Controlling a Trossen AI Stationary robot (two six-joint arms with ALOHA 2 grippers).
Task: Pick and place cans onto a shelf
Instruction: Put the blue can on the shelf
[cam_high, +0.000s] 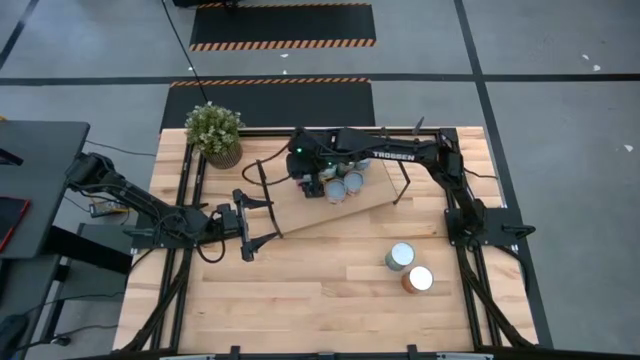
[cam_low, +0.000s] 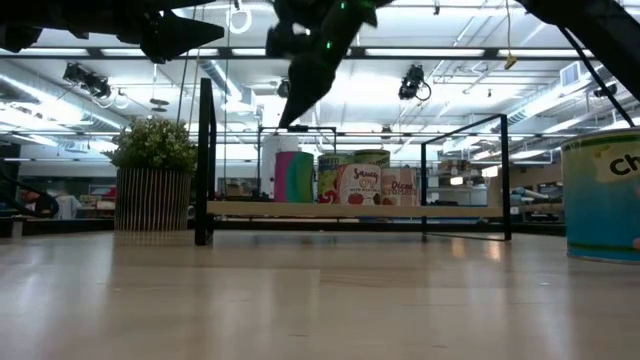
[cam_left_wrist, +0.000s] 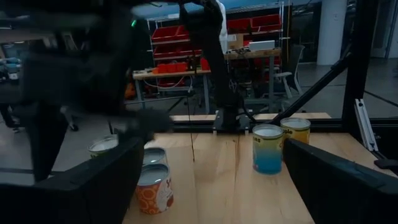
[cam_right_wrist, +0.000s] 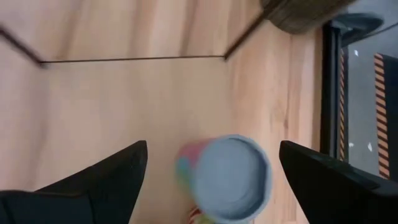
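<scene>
Left gripper parked well above the worktop just off the shelf's near-left corner, fingers spread wide, empty. Right gripper hung above the shelf, fingers wide apart above an upright rainbow-sided can standing free on the board, not gripped. More cans clustered just beside it on the shelf. Two cans left upright on the worktop, in front of the shelf's right end, nearer the right arm

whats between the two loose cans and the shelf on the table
Bare tabletop only, in the high view: nothing lies between the two loose cans and the shelf.
</scene>
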